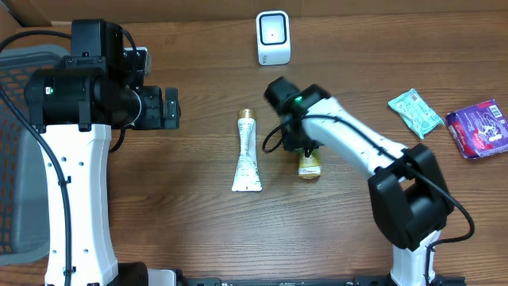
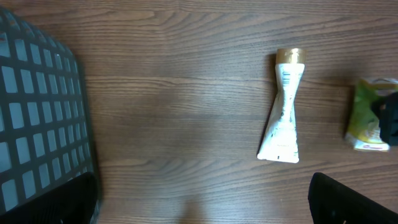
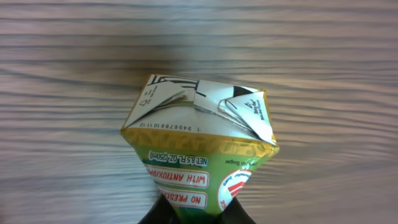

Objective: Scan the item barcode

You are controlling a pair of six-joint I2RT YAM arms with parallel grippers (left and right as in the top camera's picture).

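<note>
My right gripper is pinching the green paper carton at three o'clock of the white gold-capped tube, my left gripper gaping wide.

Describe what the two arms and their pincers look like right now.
Both arms are white links joined by bulky black cylindrical joint housings. The left arm has thin black cables running along it and an all-black left pincer. The right arm shows a small green light near its wrist and looping black cables.

Green carton mostly under the right arm, lower end past the wrist view's edge.
</note>
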